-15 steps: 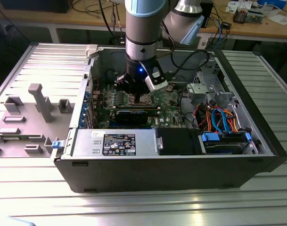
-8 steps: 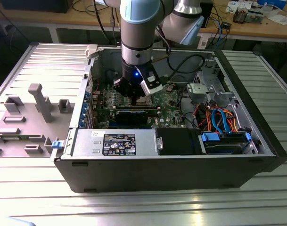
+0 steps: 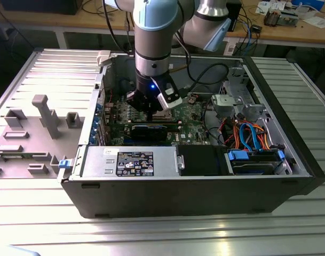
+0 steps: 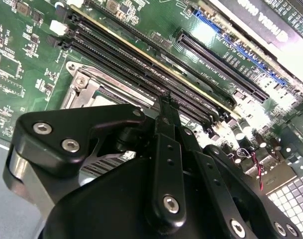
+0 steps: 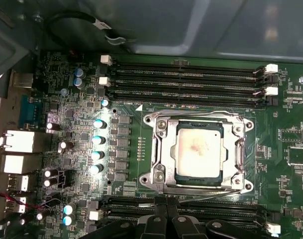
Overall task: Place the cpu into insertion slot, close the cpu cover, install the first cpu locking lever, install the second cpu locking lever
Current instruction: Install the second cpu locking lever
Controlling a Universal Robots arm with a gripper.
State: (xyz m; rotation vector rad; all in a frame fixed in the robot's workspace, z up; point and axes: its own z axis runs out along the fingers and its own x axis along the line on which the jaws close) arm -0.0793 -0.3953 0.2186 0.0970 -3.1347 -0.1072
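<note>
Inside the open computer case (image 3: 194,192) the green motherboard (image 5: 116,114) carries the insertion slot (image 5: 156,149); the cpu cover (image 5: 239,152) lies shut over that slot, framing the seated cpu (image 5: 198,149); the gripper (image 5: 163,211) hovers beside the slot, fingers pressed together, holding nothing.

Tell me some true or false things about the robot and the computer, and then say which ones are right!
1. The cpu sits in the insertion slot. True.
2. The cpu cover is standing straight up, open. False: it lies flat around the chip.
3. The gripper hangs over the green circuit board inside the case. True.
4. The gripper holds the chip. False: the chip lies in its socket, apart from it.
5. The long black memory slots run beside the socket. True.
</note>
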